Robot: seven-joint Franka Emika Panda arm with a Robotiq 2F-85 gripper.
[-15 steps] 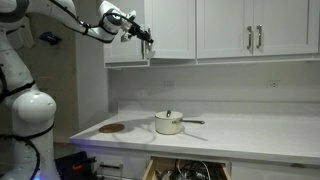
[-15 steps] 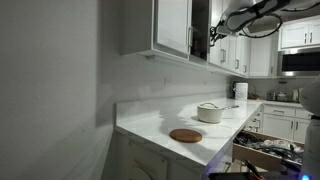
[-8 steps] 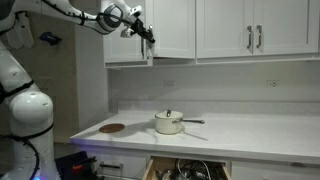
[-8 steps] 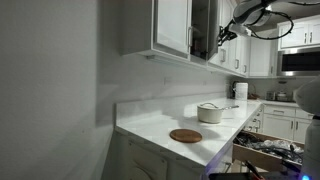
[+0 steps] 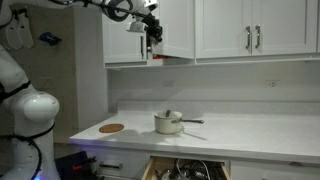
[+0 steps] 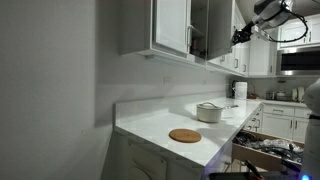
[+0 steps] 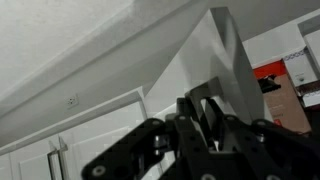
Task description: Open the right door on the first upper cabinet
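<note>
Right door (image 5: 180, 30) of first upper cabinet (image 5: 125, 40): swung partly open. Pincer (image 5: 152, 30) at its free edge, gripping it. Surface (image 5: 250, 130): white pot (image 5: 168, 123), round wooden board (image 5: 112, 128).

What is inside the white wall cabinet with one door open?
The wrist view shows red and white packages beyond the opened white panel door. An exterior view shows only a dark gap; the closed twin door hides the rest.
</note>
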